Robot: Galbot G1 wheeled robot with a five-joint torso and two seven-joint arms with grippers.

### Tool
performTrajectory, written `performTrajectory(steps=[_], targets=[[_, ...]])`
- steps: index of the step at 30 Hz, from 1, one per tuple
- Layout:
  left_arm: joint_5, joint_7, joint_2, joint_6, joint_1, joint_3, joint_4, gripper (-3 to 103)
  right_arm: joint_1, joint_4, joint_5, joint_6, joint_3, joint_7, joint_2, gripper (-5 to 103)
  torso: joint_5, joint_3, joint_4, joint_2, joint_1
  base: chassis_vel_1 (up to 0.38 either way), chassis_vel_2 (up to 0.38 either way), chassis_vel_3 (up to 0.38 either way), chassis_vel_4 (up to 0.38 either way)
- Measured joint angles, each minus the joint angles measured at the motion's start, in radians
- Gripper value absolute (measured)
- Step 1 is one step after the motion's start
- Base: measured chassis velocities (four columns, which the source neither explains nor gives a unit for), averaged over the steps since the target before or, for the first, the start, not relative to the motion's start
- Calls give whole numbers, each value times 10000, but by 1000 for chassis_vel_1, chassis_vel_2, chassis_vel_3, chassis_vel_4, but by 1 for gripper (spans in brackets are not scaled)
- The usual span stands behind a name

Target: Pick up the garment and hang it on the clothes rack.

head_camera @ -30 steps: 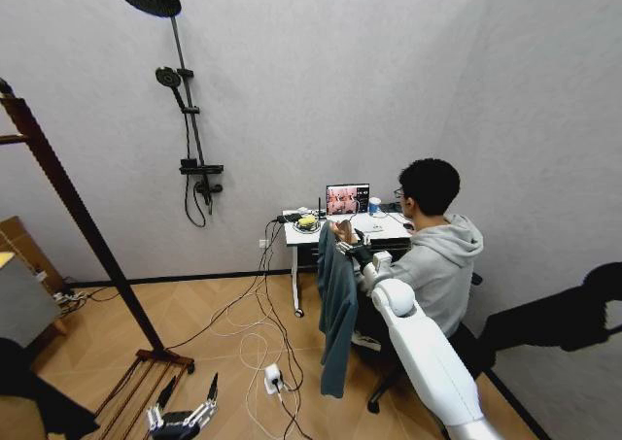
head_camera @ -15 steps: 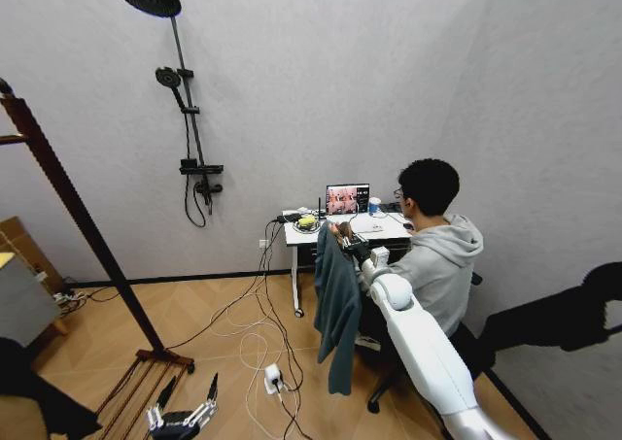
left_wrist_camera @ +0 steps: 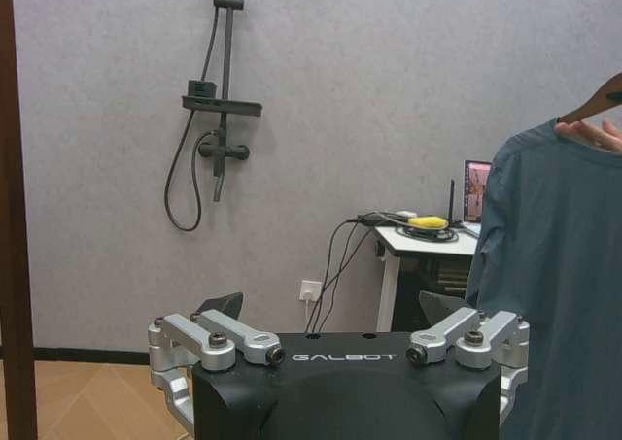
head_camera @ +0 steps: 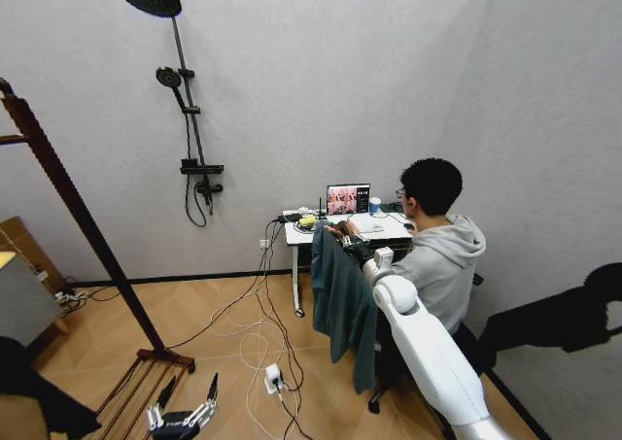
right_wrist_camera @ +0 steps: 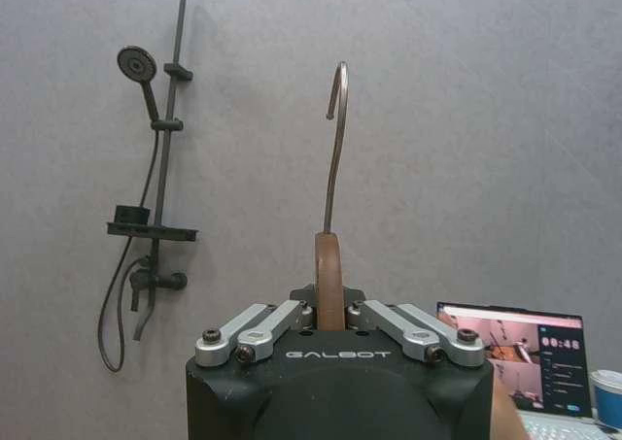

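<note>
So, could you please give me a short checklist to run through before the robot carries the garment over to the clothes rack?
1. Right gripper shut on the wooden hanger: ok.
2. Hanger hook upright and free above the gripper: ok.
3. Garment hanging off the floor from the raised right arm: ok.
4. Clothes rack in sight, off to the robot's left; its bar: cannot tell.
5. Left gripper open, low and apart from the garment: ok.
6. Floor toward the rack: not ok, cables and a white power strip lie there.
</note>
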Motion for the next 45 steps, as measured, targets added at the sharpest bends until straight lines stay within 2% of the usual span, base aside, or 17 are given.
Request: performTrajectory(steps=[12, 16, 28, 34, 45], targets=[[0, 0, 0, 0, 0, 0, 0, 100, -483, 1229, 367, -247, -15, 339, 11, 9, 0, 0, 2, 0, 0, 53, 63, 59, 65], [1, 0, 0, 0, 0, 0, 0, 100, -993, 1801, 747, -599, 99, 794, -225, 9, 0, 0, -1, 0, 0, 109, 109, 89, 86], [0, -1, 0, 0, 1, 0, 0, 100, -2560, 3052, 833, -631, 677, 1193, -156, 9, 1, 0, 0, 0, 0, 123, 114, 119, 115], [0, -1, 0, 0, 0, -1, 0, 100, -3444, 3858, 981, -626, 1189, 1211, -532, 9, 0, 0, -3, 0, 0, 109, 119, 115, 127], [0, 0, 0, 0, 0, -1, 0, 100, -4126, 4385, 989, -621, 1689, 1122, -228, 9, -1, 1, 0, 0, -1, 121, 125, 130, 134]])
